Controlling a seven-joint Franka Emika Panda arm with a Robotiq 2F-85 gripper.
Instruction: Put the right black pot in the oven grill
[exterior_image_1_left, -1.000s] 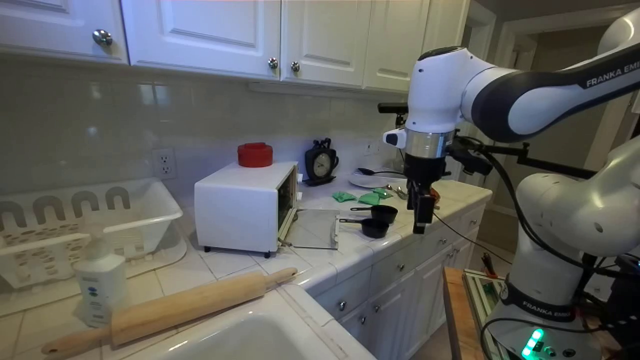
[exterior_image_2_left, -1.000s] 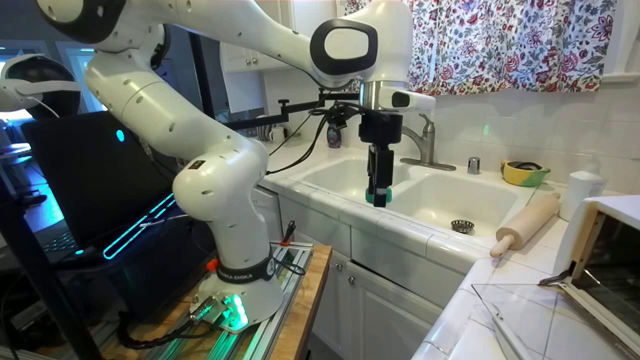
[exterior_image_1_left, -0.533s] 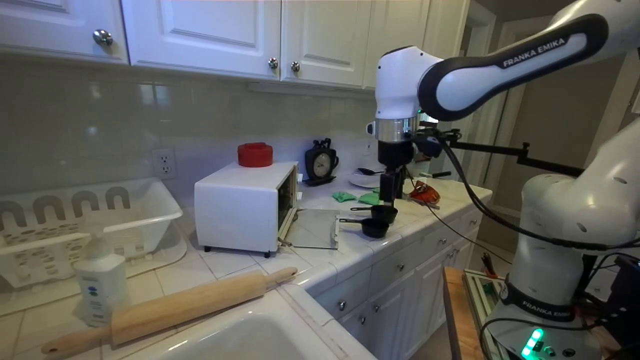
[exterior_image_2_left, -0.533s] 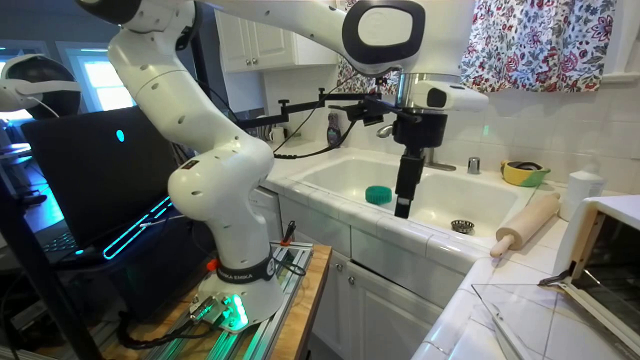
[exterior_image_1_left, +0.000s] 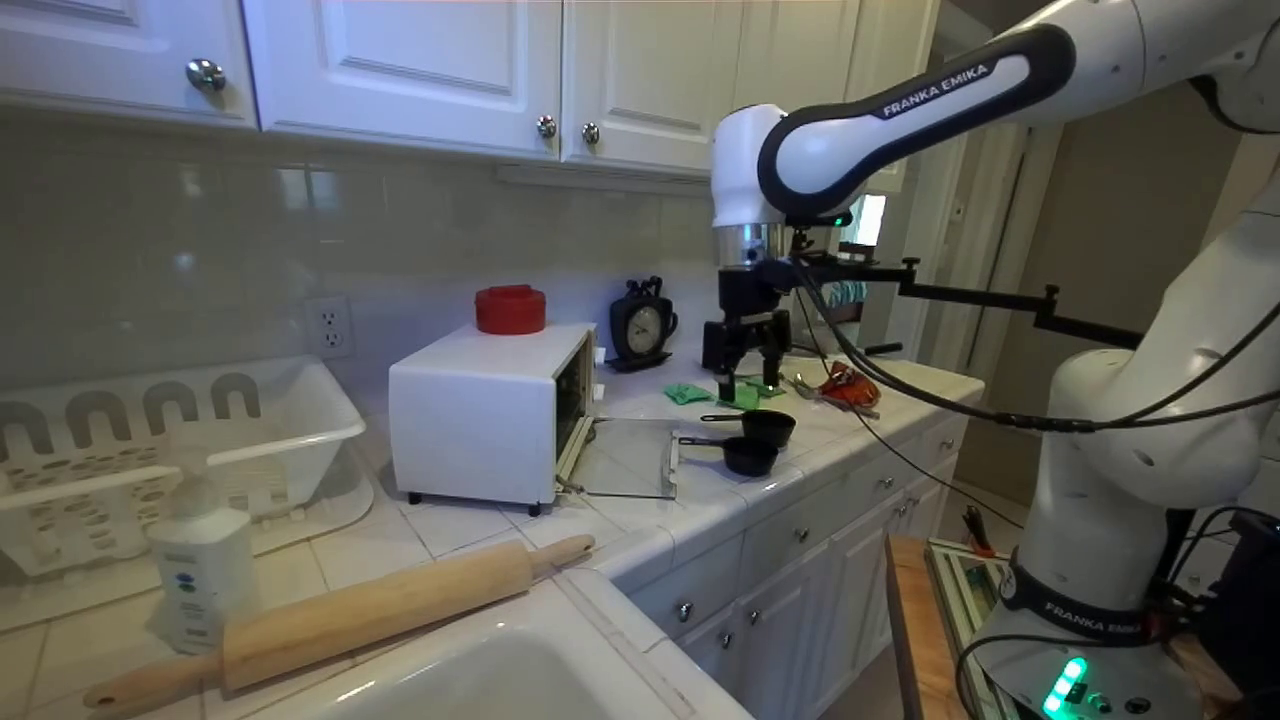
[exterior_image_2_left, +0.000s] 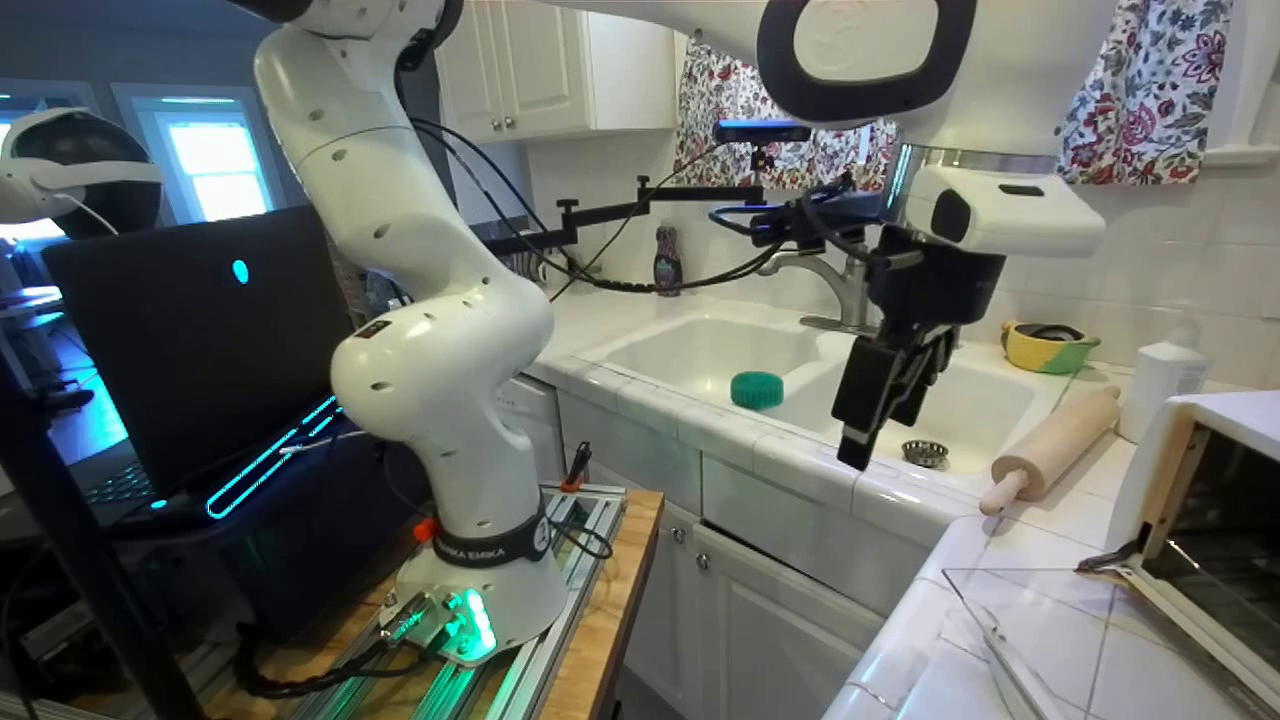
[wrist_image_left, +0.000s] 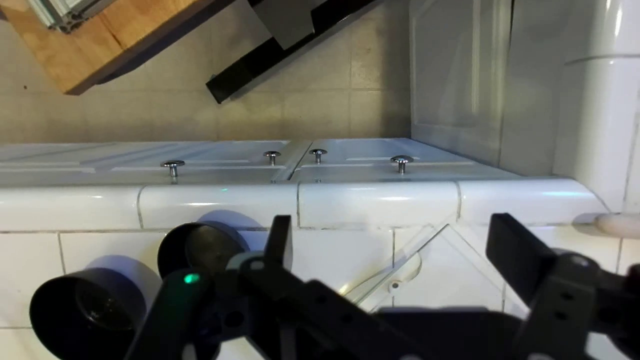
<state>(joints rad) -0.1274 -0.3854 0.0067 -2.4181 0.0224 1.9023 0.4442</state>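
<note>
Two small black pots stand on the tiled counter in an exterior view, the nearer pot (exterior_image_1_left: 750, 458) and the farther pot (exterior_image_1_left: 770, 427), handles pointing at the oven grill (exterior_image_1_left: 475, 430). Both also show at the left of the wrist view, the nearer pot (wrist_image_left: 200, 242) partly behind a finger and the farther pot (wrist_image_left: 87, 310). The white oven grill is cut off in an exterior view (exterior_image_2_left: 1215, 490); its glass door (exterior_image_1_left: 630, 458) is lowered open, also visible in the wrist view (wrist_image_left: 425, 270). My gripper (exterior_image_1_left: 751, 385) is open and empty above the counter near the pots, fingers wide apart (wrist_image_left: 395, 240).
A red container (exterior_image_1_left: 510, 310) sits on the oven grill. Green cloths (exterior_image_1_left: 738, 397), a black clock-like item (exterior_image_1_left: 641, 325) and a plate are behind the pots. A rolling pin (exterior_image_1_left: 390, 610), dish rack (exterior_image_1_left: 300, 430), soap bottle (exterior_image_1_left: 200, 570) and sink (exterior_image_2_left: 960, 400) are nearby.
The arm has swung over the counter toward the oven side, and the gripper has turned and tilted so both spread fingers show. The pots, oven grill and door have not moved.
</note>
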